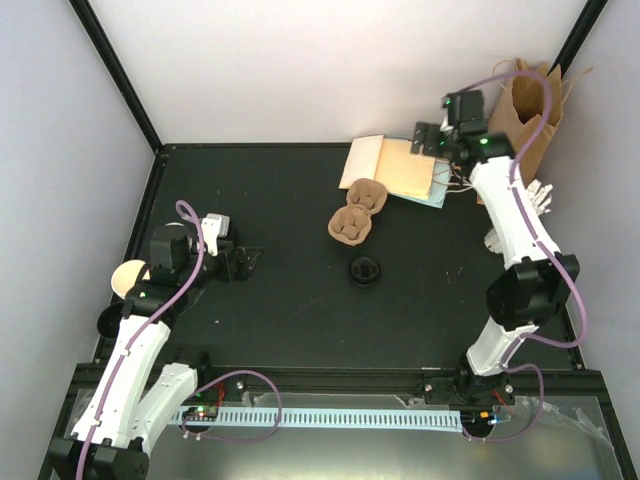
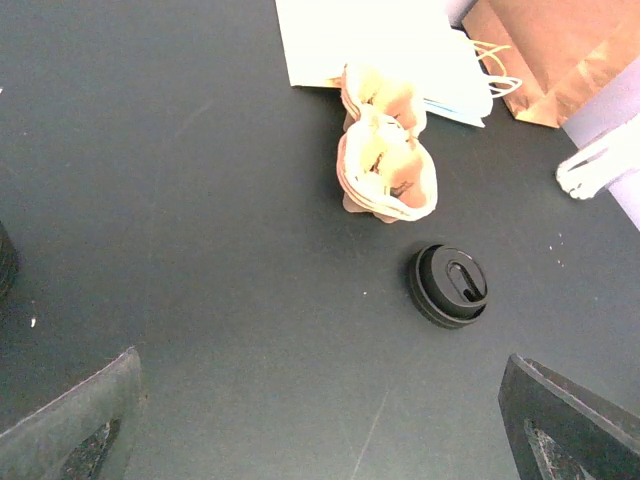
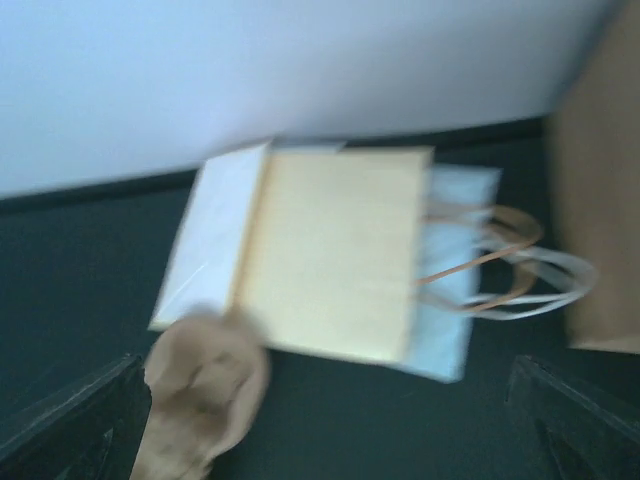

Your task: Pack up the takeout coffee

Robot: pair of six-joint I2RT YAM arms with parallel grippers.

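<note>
One takeout coffee cup (image 1: 127,278) shows as a cream round top at the table's left edge, partly hidden by my left arm. My left gripper (image 1: 240,262) (image 2: 320,445) hangs open over bare black table to the right of the cup, nothing between its fingers. A brown pulp cup carrier (image 1: 357,212) (image 2: 386,165) (image 3: 200,395) lies mid-table, with a black lid (image 1: 365,270) (image 2: 450,286) just in front of it. At the back right, my right gripper (image 1: 432,140) (image 3: 325,435) is open above flat paper bags (image 1: 395,168) (image 3: 335,255). The right wrist view is blurred.
A brown paper bag (image 1: 535,105) (image 2: 560,55) (image 3: 605,200) stands in the back right corner. White objects (image 1: 540,195) (image 2: 600,165) lie at the table's right edge. Walls close in the left, back and right sides.
</note>
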